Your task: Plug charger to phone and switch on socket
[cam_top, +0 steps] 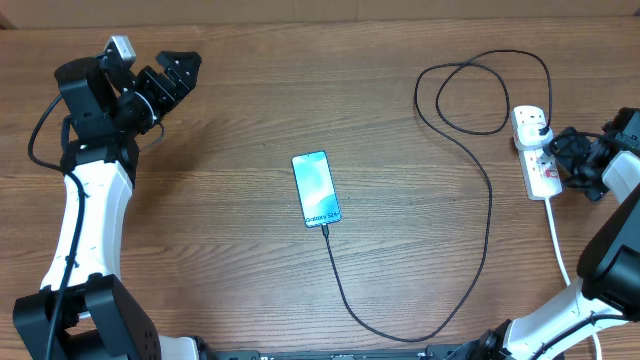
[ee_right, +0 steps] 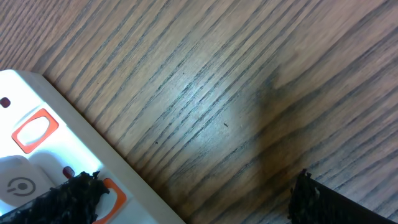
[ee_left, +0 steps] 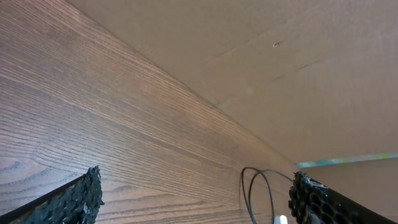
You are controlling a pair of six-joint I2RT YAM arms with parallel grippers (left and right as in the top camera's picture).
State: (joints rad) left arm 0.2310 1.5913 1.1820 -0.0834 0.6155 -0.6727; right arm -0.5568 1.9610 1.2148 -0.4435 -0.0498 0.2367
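Note:
The phone [cam_top: 316, 188] lies face up at the table's middle, its screen glowing cyan. The black charger cable [cam_top: 489, 200] runs from the phone's near short edge, loops right and up to a white charger plug [cam_top: 540, 131] in the white socket strip [cam_top: 535, 150] at the right. My right gripper [cam_top: 562, 152] is open, low over the strip; one fingertip rests on the strip by an orange-red switch [ee_right: 34, 130]. My left gripper [cam_top: 178, 70] is open and empty at the far left; its wrist view shows the cable's loops [ee_left: 258, 193] in the distance.
The strip's thick white cord [cam_top: 557, 240] runs toward the front right edge. A cardboard wall [ee_left: 280, 68] stands along the table's far edge. Wooden table [cam_top: 230, 260] all round the phone.

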